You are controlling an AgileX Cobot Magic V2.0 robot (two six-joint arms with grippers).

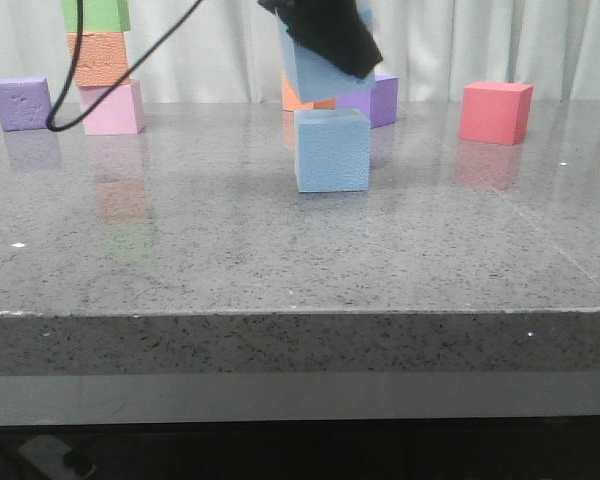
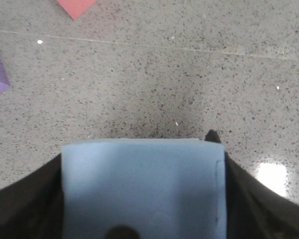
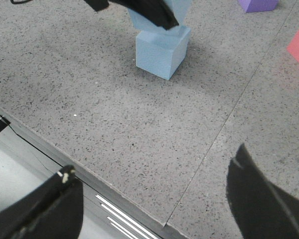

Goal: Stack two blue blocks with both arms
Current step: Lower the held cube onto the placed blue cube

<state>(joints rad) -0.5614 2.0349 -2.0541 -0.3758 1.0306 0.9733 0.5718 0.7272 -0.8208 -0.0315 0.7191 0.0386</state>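
While my left end effector (image 1: 325,40) grips one blue block (image 1: 315,72) tilted just above the second blue block (image 1: 332,150) on the counter (image 1: 280,260), my right end effector (image 3: 154,199) hangs spread open, well apart.

Open tabletop (image 1: 230,250) in front of and either side of the resting blue block (image 1: 332,150). Directly above it, the left gripper (image 1: 325,35) with the tilted held block (image 1: 315,70) blocks the way down. Orange cube (image 1: 305,98) and purple cube (image 1: 375,100) crowd close behind. Red cube (image 1: 495,112) and the left-hand stack (image 1: 105,70) stand well apart.
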